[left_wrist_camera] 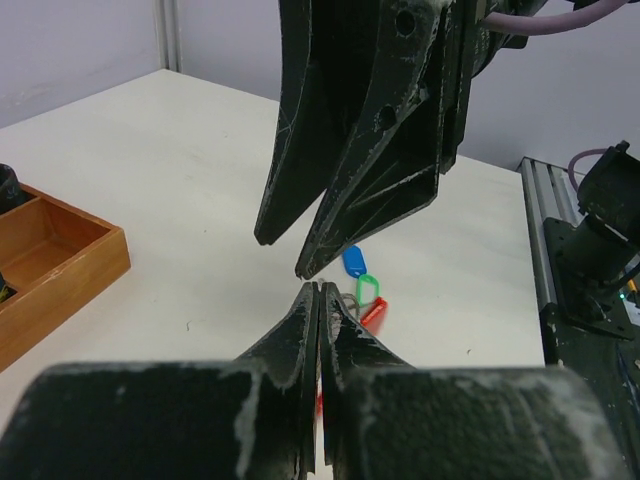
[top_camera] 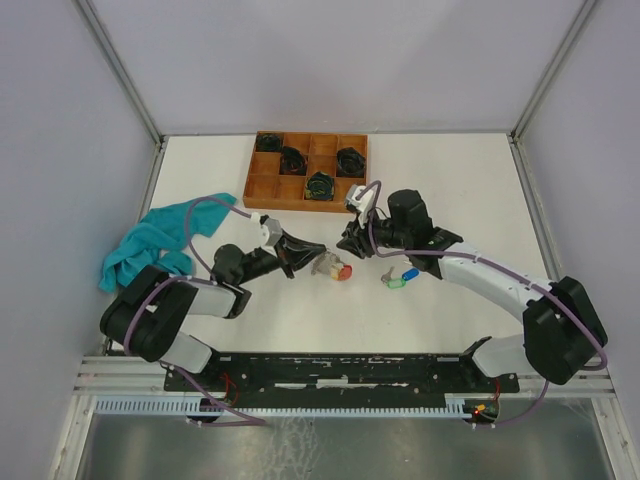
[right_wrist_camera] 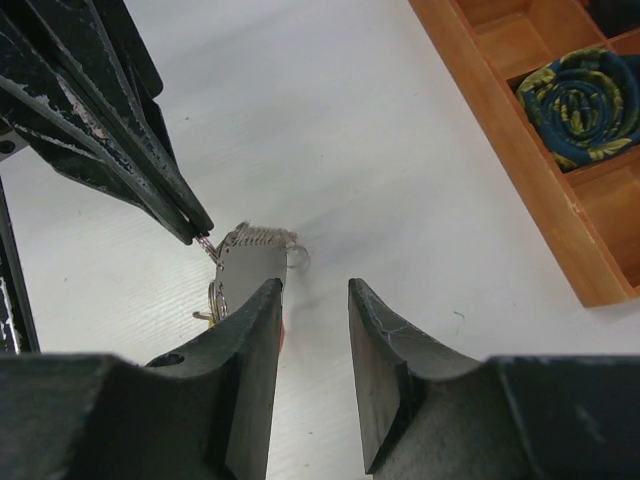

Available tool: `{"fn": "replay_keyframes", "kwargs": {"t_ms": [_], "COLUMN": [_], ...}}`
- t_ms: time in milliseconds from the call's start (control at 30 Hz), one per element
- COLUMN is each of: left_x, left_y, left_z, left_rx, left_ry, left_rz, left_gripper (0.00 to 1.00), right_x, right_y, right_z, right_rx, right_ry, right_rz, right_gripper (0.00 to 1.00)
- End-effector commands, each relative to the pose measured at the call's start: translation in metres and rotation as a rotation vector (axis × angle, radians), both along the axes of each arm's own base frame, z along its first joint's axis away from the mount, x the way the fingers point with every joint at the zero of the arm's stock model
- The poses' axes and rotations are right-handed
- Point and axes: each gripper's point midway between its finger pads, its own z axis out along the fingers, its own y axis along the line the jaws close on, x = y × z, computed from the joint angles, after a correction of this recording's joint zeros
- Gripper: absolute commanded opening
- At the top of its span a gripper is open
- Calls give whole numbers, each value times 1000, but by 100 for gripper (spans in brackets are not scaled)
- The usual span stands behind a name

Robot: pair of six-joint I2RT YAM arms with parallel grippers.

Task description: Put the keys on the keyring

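I see a silver key point(right_wrist_camera: 250, 272) with a red tag point(top_camera: 343, 271) hanging above the tabletop point(top_camera: 450, 190), out in front of the wooden tray point(top_camera: 300, 208) and roughly level with the tray's right half. A thin metal ring point(right_wrist_camera: 207, 243) pokes out at the key's edge on the side toward the left fingers. The left fingers point(right_wrist_camera: 150, 170) are pressed together with their tips pinching that ring. The right fingers point(right_wrist_camera: 250, 380) come in from the right and stand apart with bare tabletop showing in the gap between them. One of them overlaps the key's near end in the wrist view, and I cannot tell whether it touches the metal. The two pairs of tips sit close together over the key. Two more keys, one with a blue tag point(top_camera: 409, 273) and one with a green tag point(top_camera: 395, 283), lie side by side farther from the tray, off past its right front corner and apart from the red-tagged one. Inside the tray, black coiled bundles point(top_camera: 320, 184) sit in several compartments. A teal cloth point(top_camera: 150, 245) lies crumpled beyond the tray's left end.
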Motion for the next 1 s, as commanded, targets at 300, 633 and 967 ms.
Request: {"fn": "replay_keyframes", "kwargs": {"t_ms": [300, 633, 967], "left_x": [0, -4, -9], "left_y": [-4, -4, -2], "left_z": [7, 4, 17], "left_rx": [-42, -55, -75], "left_ry": [-127, -119, -149], "left_rz": [-21, -38, -39], "left_gripper": [3, 3, 3], "right_x": [-30, -31, -25], "right_y": [20, 22, 11], "right_z": [-15, -9, 10], "right_rx": [110, 153, 152], "right_ry": [83, 41, 158], "right_rz": [84, 69, -80], "right_gripper": [40, 41, 40]}}
